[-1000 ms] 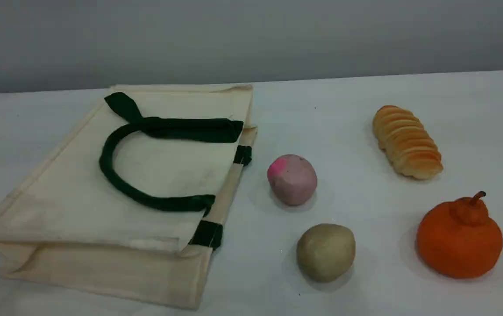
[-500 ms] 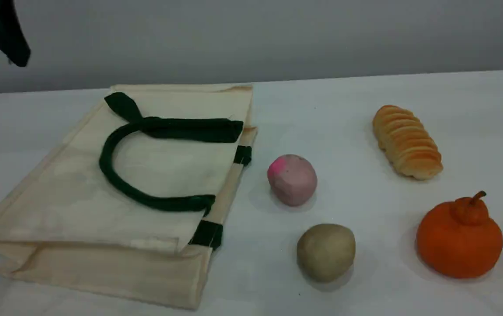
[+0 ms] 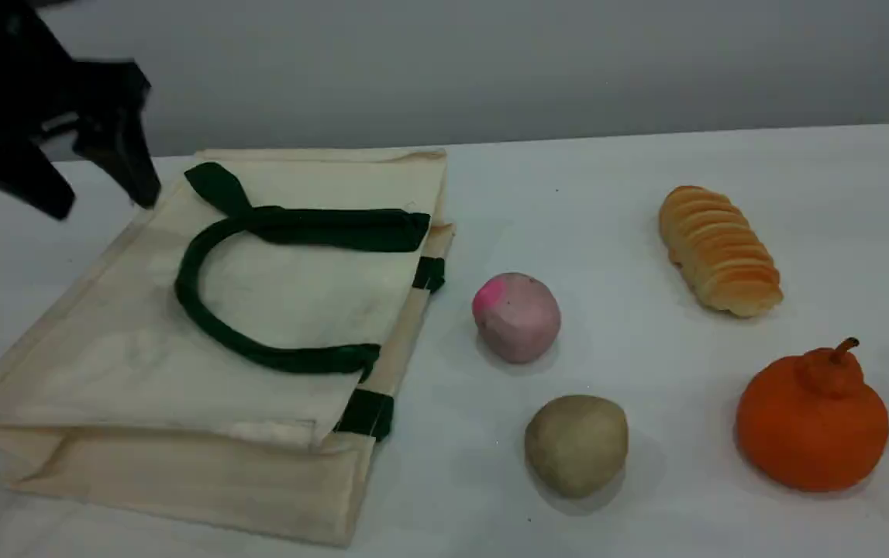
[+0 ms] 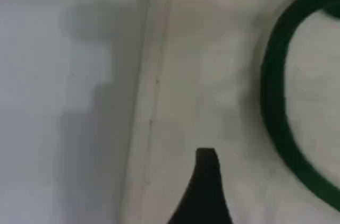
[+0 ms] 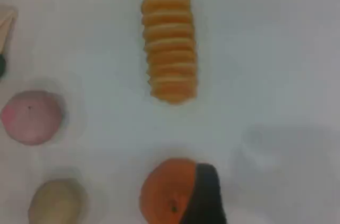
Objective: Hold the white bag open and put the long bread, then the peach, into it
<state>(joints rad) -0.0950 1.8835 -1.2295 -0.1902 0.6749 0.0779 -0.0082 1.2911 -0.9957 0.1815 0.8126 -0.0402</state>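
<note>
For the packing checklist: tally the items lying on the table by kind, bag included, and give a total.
Bag: 1 (the white bag)
Bread: 1 (the long bread)
Round items: 3 (the peach, tan ball, orange stemmed fruit)
Total: 5

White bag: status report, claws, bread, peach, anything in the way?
Left claw open, over far-left edge of white bag; right claw open, holding nothing. Bag flat, shut; long bread, peach on table. Nothing blocking.

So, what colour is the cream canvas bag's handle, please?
Dark green handle, best in scene view.
</note>
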